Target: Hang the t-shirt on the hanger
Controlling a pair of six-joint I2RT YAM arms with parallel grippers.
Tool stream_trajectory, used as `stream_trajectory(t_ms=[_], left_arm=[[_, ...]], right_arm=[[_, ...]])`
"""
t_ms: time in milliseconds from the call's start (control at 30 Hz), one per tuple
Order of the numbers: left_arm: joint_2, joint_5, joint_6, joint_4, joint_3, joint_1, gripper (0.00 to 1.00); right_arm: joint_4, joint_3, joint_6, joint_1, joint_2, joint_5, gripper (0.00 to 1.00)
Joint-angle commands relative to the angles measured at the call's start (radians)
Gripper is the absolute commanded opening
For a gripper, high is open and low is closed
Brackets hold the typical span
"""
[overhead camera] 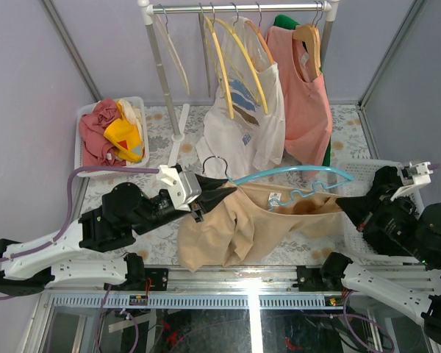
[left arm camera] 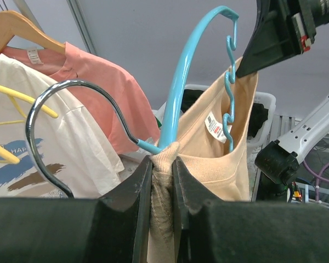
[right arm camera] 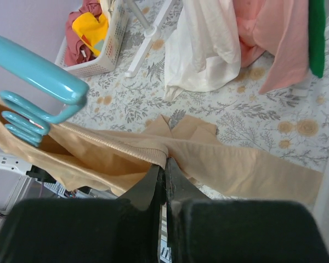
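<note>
The tan t-shirt [overhead camera: 235, 228] hangs stretched between my two grippers above the table. My left gripper [overhead camera: 214, 195] is shut on one side of its neck rib [left arm camera: 163, 159]. My right gripper [overhead camera: 347, 203] is shut on the other side [right arm camera: 165, 160]. The light-blue hanger [overhead camera: 294, 173] lies across the neck opening, with its silver hook [overhead camera: 214, 165] by the left gripper. In the left wrist view the hanger [left arm camera: 182, 87] rises from the collar, its wavy bar beside the white label [left arm camera: 214, 126]. One hanger end [right arm camera: 38, 71] shows in the right wrist view above the shirt [right arm camera: 241, 161].
A clothes rail [overhead camera: 235, 7] at the back carries yellow hangers [overhead camera: 231, 59], a white printed shirt [overhead camera: 242, 129] and a salmon-pink top [overhead camera: 306, 99]. A white basket [overhead camera: 84, 118] of clothes stands at the back left. A white crate [overhead camera: 408, 193] sits behind the right arm.
</note>
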Motion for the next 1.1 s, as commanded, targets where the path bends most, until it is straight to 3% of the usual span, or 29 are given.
stream_trajectory(t_ms=[0,300,700,1067], left_arm=[[-0.014,-0.023,0.018,0.057,0.036,0.002,0.0],[0.006,0.017,0.001,-0.031,0.06,0.003,0.0],[0.058,-0.042,-0.041,-0.229,0.119,0.003,0.0],[0.11,-0.157,-0.055,-0.337,0.159,0.003,0.0]], right_arm=[[-0.115,0.134,-0.066,0.0,0.064,0.12,0.0],[-0.204,0.288,-0.141,0.008,0.166,0.24,0.0],[-0.268,0.312,-0.214,0.009,0.192,0.316,0.0],[-0.315,0.299,-0.213,0.008,0.191,0.222,0.0]])
